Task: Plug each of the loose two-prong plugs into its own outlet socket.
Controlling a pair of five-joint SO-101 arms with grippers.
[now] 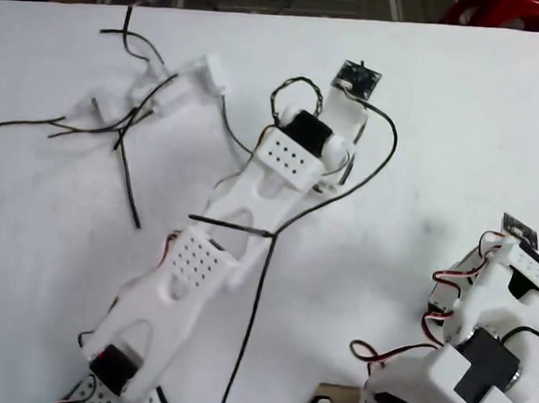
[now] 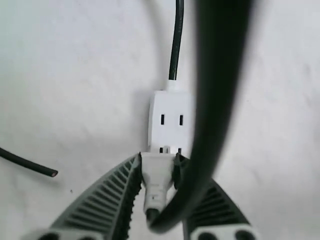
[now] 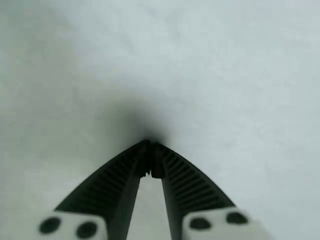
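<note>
The plug (image 2: 155, 184) was pinched in the left hand (image 2: 158, 160), prongs at the socket (image 2: 170, 117) on the tabletop (image 2: 60, 75); it was best kept straight and pushed squarely. The right hand (image 3: 150, 150) was pressed together, empty

The left pincer (image 2: 159, 162) clamps a white plug (image 2: 156, 182) against the outlet socket (image 2: 171, 107).

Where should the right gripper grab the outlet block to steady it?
Probably pinch the outlet block's two long side walls near the black cord end, coming from above: it lies flat, slots up, and the left gripper holding the white plug occupies the other end.
</note>
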